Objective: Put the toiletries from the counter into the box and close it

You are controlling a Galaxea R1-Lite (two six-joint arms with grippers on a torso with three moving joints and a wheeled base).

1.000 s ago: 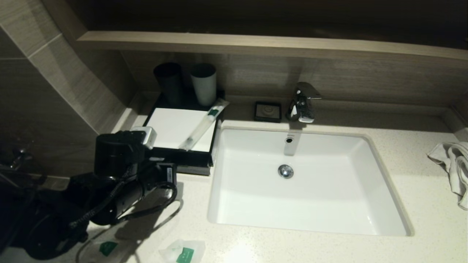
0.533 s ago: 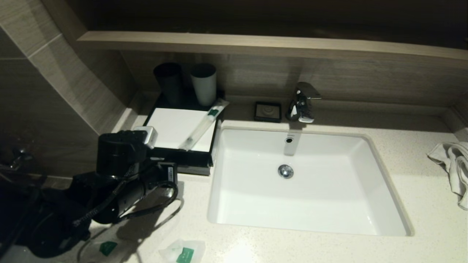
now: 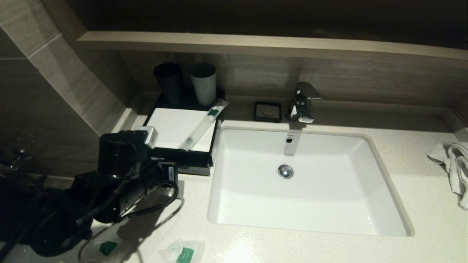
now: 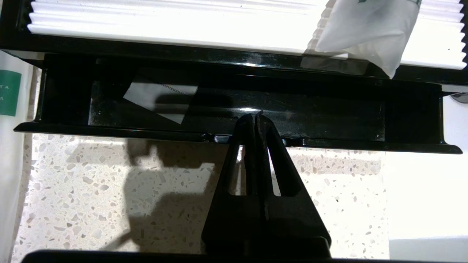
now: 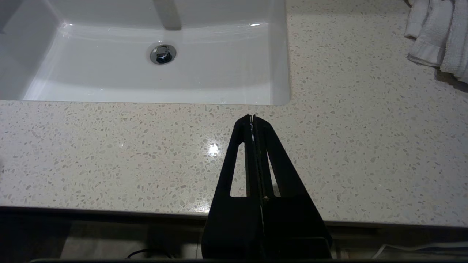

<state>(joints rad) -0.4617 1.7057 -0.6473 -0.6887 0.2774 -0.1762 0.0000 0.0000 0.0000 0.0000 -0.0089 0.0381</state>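
The worktop (image 3: pixel 420 190) carries a sink (image 3: pixel 307 182) in its middle and the box (image 3: pixel 179 135) at its far left corner, hard against the sink's left rim. Over the last second almost nothing has changed: the left arm has crept only slightly toward the box, and packets, pouches and box lie as they did. I take that to mean the drawer step is under way but not finished, and no toiletry has gone in yet.

The left wrist view shows the drawer (image 4: pixel 234 109) a little way out, a shallow dark slot with a pale reflection or slip inside; I cannot tell which. The left gripper (image 4: pixel 256 118) has its jaws clenched on nothing, tips at the drawer's front lip, seemingly touching it, which reads as hooking or nudging the drawer.

One packet (image 3: pixel 203 124) lies on the box's white top, its long axis diagonal, green band toward the cups (image 3: pixel 186 84) at the back, clear end toward the box's front edge, which it overhangs slightly. The second packet is not clearly in view. Two pouches (image 3: pixel 182 252) sit flat near the worktop's front edge, one partly under the left arm.

The right gripper (image 5: pixel 253 118) hangs parked over bare worktop in front of the sink, jaws pressed together and empty.
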